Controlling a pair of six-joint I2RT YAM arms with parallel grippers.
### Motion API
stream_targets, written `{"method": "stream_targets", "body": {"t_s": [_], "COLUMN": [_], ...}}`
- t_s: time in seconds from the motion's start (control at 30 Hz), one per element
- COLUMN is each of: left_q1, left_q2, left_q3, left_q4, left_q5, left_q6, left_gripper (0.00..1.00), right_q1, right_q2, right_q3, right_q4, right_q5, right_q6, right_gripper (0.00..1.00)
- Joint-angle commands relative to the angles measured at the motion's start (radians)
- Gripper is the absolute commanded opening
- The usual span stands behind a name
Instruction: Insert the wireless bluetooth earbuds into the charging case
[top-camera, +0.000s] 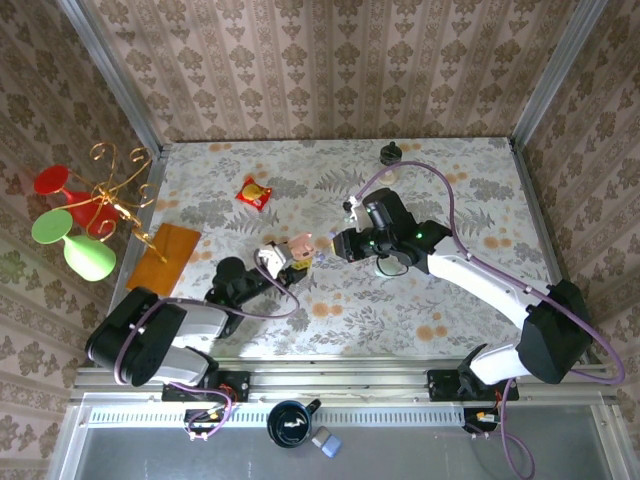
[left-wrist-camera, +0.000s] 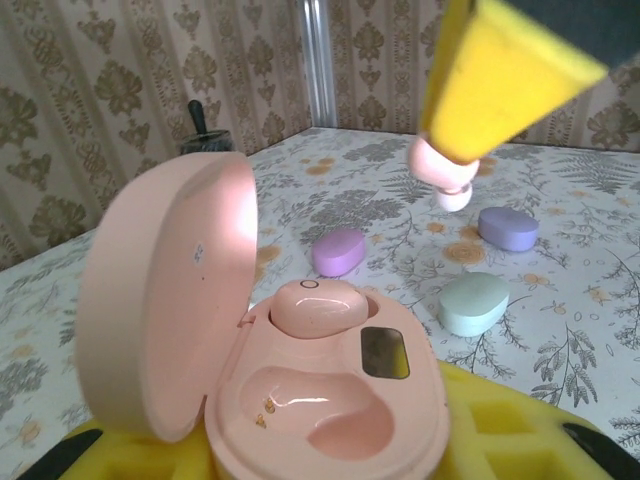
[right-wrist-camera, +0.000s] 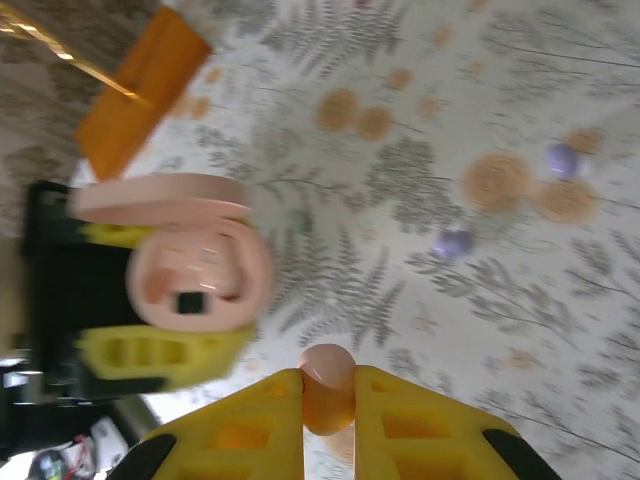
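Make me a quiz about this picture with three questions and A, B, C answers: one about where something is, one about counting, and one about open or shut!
1. Where is the loose pink earbud?
A) on the floor
B) pinched in the right gripper
C) in a green glass

2. How many small closed cases lie on the table beyond the pink charging case?
A) one
B) five
C) three

3. The pink charging case's lid is:
A) open
B) shut
C) missing

Answers:
1 B, the right wrist view shows it squeezed there.
2 C, a lilac case, a purple case and a mint case.
3 A, the lid stands up, with a seated earbud showing inside.
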Motion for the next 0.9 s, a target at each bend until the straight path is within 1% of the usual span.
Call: {"method": "stream_targets", "body": {"t_s": [0.0,0.1,0.33,0.7,0.87], "left_q1": [-0.030,-0.054,-0.095,-0.101,-0.100], "left_q2": [0.029,0.052,0.075,0.057,0.062], "left_q3": [0.037,0.062,0.095,0.092,0.098], "left_q4": [0.049,0.050,0.050,0.051,0.050], "left_q5": [-0.011,-0.024,-0.042,-0.066,-0.095], "left_q6": [0.052,0.047,0.054,0.044,0.026], "left_gripper": [0.32,0.32,0.32,0.32,0.32], "right_q1": [0.015,0.029,0.053,0.058,0.058], "right_q2": [-0.013,-0.014,0.048,0.101,0.114], "right_q3": [0.001,0.020,0.058,0.071,0.066], "right_q4": [0.099,0.111,0.128,0.114,0.122], "right_q5": [-0.132,-0.136,-0.145,-0.127,-0.148], "right_q6": [0.036,0.037,0.045,0.042,0.056], "right_gripper": [0.18,0.17,0.17,0.17,0.17]}}
